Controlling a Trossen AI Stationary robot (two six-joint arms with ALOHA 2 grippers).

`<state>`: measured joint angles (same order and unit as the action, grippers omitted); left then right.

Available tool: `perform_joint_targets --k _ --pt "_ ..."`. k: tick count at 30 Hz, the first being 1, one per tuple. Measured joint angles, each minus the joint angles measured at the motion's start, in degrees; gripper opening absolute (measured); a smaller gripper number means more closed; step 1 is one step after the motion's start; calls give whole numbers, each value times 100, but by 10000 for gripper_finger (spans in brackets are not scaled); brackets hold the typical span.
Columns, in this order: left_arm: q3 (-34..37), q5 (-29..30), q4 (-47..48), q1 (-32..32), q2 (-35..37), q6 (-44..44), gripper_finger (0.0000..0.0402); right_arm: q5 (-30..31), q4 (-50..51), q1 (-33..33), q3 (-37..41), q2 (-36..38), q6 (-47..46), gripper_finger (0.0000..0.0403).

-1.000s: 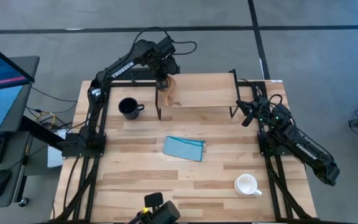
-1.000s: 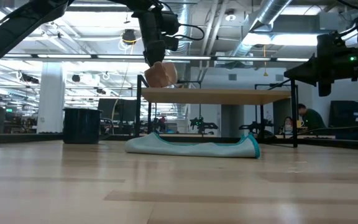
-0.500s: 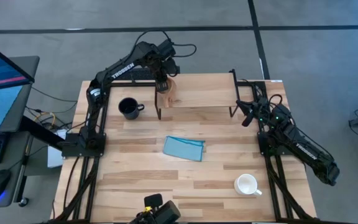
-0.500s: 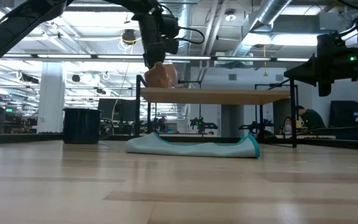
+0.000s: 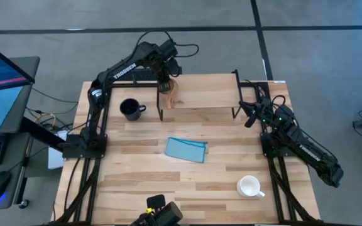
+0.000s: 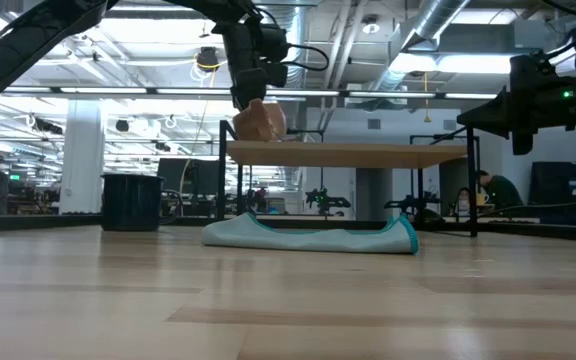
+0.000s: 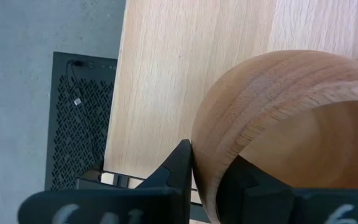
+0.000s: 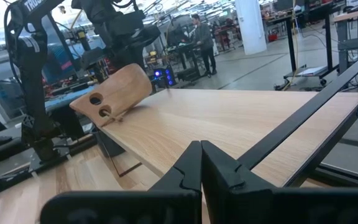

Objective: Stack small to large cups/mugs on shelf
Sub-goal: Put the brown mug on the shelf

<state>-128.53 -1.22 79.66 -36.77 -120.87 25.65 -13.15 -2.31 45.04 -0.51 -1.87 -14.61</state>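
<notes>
White ceramic is sitting nearest of all: the white mug [image 5: 250,186] is standing upright on the near right part of the tabletop [image 5: 137,182], well apart from everything else. Farther in, near the middle of the table, the blue folded cloth [image 5: 185,149] is lying flat, just in front of the shelf.

Beyond the cloth, the right gripper [image 5: 250,115] is hovering at the shelf's right end, beside its black legs. Its jaws are pressed together, tip to tip, and are holding nothing; in the right wrist view the two dark fingers [image 8: 188,169] are meeting in front of the shelf board.

Off to the left, at about the same depth, the dark navy mug [image 5: 131,109] is standing on the tabletop just left of the shelf's left legs, its handle pointing right.

Farthest back, the left gripper [image 5: 163,83] is reaching down over the left end of the shelf [image 5: 206,93]. Its jaws are standing narrow, pinching the rim wall of the small tan wooden cup [image 5: 171,91], one finger outside the wall and one inside the bowl, as the left wrist view is showing. The cup is tilting over the shelf's left end with its flat handle sticking out towards the near side; whether its base is touching the board cannot be told.
</notes>
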Motion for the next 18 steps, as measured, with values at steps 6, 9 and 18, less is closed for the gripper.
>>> perform_joint_targets --k 6,9,18 --pt "2 57 -17 0 -25 -22 49 0 0 0 0 0 2 26" --pt "16 95 -8 0 -50 -20 65 0 0 0 0 0 2 26" --pt "17 129 -160 7 -49 90 71 0 0 1 0 0 4 26"
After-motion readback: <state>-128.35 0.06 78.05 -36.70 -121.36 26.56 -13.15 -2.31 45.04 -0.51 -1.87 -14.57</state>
